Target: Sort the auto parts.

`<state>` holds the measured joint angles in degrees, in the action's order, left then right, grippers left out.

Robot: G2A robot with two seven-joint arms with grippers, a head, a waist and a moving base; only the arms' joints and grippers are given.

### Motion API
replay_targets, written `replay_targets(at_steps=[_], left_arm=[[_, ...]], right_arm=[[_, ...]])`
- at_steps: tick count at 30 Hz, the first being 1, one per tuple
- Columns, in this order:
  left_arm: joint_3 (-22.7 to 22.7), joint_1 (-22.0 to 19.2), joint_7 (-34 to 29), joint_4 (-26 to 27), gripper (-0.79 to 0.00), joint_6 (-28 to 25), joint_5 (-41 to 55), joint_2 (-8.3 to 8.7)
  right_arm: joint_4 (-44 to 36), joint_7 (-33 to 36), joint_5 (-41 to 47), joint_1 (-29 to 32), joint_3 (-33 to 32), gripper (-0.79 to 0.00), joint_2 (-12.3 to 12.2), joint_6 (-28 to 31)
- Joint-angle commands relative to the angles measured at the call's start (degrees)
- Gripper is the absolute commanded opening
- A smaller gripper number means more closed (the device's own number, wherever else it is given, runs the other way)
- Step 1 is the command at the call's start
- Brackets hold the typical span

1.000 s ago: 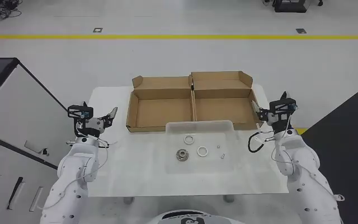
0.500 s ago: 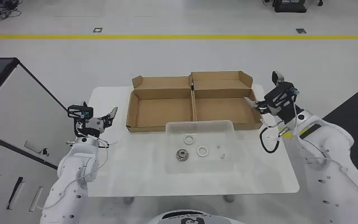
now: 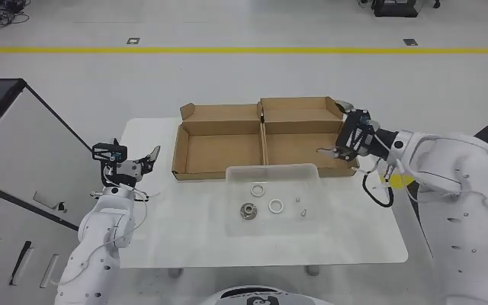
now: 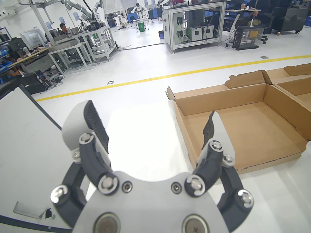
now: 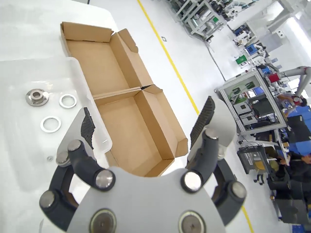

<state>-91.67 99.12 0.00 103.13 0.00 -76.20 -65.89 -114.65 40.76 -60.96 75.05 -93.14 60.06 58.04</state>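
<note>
On the white table, two open cardboard boxes sit side by side at the far edge, the left box touching the right box. Just in front of them lies a clear plastic tray, its far rim against the boxes' near walls. Inside the tray lie the auto parts: a flanged metal hub, one ring nearer the boxes, a second ring beside the hub, and a tiny washer off to the right.

The right gripper hangs over the right box's outer end — its fingers are spread wide with nothing between them. The left gripper sits by the table's left edge, well apart from the tray, pointing past the left box toward the far side; its fingers are likewise wide apart and empty.
</note>
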Motion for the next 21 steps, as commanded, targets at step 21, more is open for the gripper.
replay_targets(at_steps=[21], left_arm=[[0.0, 0.0, 0.0, 0.0, 0.0, 0.0, 0.0, 0.0]], right_arm=[[4.06, 11.5, 9.22, -22.14, 33.41, 0.0, -12.97, -5.99]])
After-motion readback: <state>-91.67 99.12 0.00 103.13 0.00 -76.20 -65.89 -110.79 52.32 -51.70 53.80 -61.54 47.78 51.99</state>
